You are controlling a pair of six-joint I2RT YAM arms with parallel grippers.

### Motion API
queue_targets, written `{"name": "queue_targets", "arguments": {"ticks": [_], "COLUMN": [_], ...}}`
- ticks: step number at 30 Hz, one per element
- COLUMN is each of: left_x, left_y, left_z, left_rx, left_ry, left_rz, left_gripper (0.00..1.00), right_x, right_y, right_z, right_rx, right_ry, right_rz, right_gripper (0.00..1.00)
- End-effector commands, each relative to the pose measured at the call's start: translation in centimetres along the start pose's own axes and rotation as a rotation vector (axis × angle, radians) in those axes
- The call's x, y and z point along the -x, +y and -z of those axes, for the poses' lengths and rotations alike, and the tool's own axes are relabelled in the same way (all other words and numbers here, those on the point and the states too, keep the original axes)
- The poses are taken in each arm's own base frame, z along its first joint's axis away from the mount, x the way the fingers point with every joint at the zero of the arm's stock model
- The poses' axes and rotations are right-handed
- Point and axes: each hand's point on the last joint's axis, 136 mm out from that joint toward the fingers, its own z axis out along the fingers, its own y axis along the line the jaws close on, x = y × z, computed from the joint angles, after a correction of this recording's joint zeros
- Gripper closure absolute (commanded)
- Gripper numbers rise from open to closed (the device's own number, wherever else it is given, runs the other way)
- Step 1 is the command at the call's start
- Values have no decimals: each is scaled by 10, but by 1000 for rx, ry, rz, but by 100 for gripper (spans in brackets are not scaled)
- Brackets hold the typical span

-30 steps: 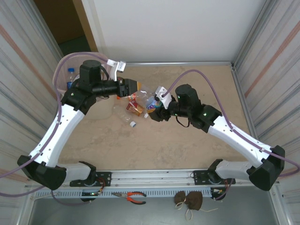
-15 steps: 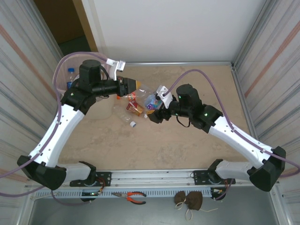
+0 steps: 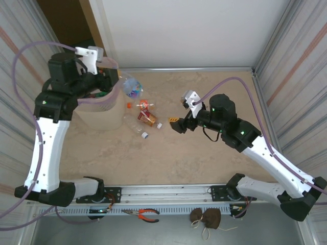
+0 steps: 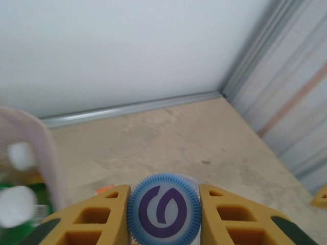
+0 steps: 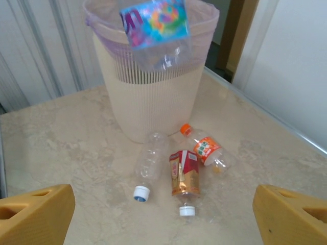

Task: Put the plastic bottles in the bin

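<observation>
The cream bin (image 3: 97, 111) stands at the back left; its ribbed wall (image 5: 153, 97) faces the right wrist view. My left gripper (image 3: 118, 80) is shut on the blue cap (image 4: 163, 206) of a clear bottle with a blue, many-coloured label (image 3: 132, 87), held at the bin's right rim (image 5: 156, 30). Green bottles (image 4: 18, 217) lie blurred inside the bin. Three bottles lie on the table: a clear one with a white cap (image 5: 150, 163), a red-and-gold one (image 5: 185, 176) and an orange-labelled one (image 5: 207, 148). My right gripper (image 3: 175, 124) is wide open and empty to their right.
Corrugated metal walls (image 3: 291, 66) close in both sides and a white panel (image 3: 179, 30) stands at the back. Orange-handled pliers (image 3: 147, 215) and a brown pouch (image 3: 206, 217) lie on the front rail below the arm bases.
My left arm has lifted and swung left, carrying the blue-labelled bottle from the table's middle to the bin's rim. My right gripper has drawn back to the right, away from the bottles.
</observation>
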Motion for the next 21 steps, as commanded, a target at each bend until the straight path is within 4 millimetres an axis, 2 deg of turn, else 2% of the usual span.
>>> {"name": "queue_targets", "arguments": {"ticks": [1,5,8,14,21], "left_x": [9,25,27,6,-23], "left_y": [21,44,57,102,141], "left_z": [22,37,40,30,18], "left_rx": [139,278,352,536,659], "left_ry": [26,39,70,230,375], "left_rz": [-169,-324,-452,-635,-764], "left_gripper": [81,81,78,81,87], "right_x": [9,8,8,7,1], "right_y": [-6,-5,-5,-5,-4], "right_z": [10,10,9,4,-4], "right_rx": [-30,-27,-24,-12,8], "right_ry": [-9,-6,-6,3,20], "right_rz": [-18,-20,-19,-17,-22], "right_gripper": [11,11,11,11,11]}}
